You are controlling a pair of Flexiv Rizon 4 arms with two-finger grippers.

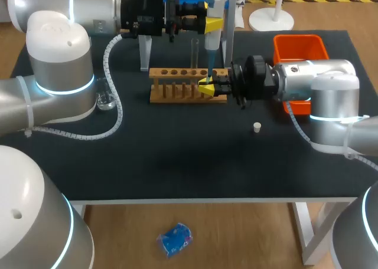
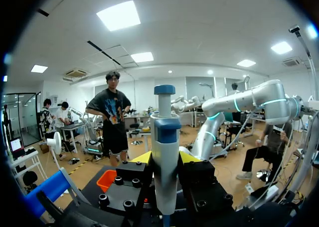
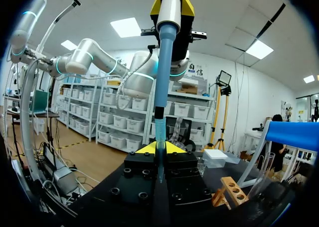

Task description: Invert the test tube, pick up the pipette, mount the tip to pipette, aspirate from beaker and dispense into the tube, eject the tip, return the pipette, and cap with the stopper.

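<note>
Only overhead do we see the stopper on the table; left gripper clamps pipette, right gripper unclear.

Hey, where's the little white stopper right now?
In the head view the stopper stands alone on the table, toward the right side, nearer the front edge than the wooden rack and beside the right arm.

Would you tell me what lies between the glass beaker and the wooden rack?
In the head view, a white coiled cable crosses the black table between the beaker and the rack; the rest of that stretch is bare.
</note>
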